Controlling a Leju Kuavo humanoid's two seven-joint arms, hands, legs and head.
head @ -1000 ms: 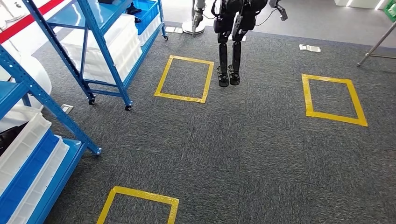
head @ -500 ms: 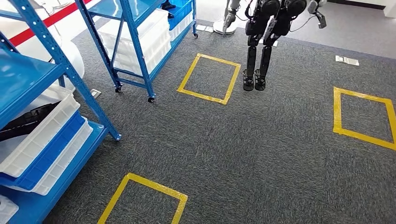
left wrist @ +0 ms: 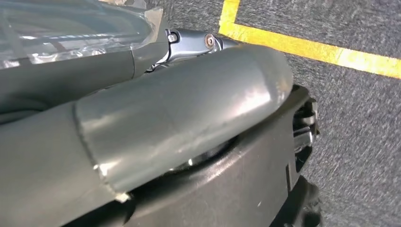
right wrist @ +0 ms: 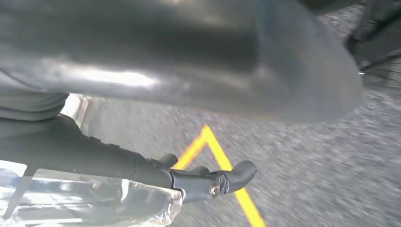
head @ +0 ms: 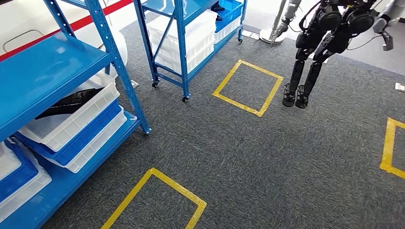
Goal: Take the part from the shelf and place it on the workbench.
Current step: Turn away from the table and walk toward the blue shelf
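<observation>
A black part lies in the top white bin on the lower level of the near blue shelf, at the left of the head view. My left hand hangs over grey carpet with its thick grey thumb across the picture and holds nothing. In the right wrist view my right hand also hangs over the carpet, dark fingers stretched out, nothing in them.
A second blue shelf with white and blue bins stands farther back. Another humanoid robot hangs at the upper right. Yellow tape squares mark the grey carpet, one close in front.
The camera has turned left, so the whole scene has slid right. The near shelf and its bin with the black part now take up more of the left side.
</observation>
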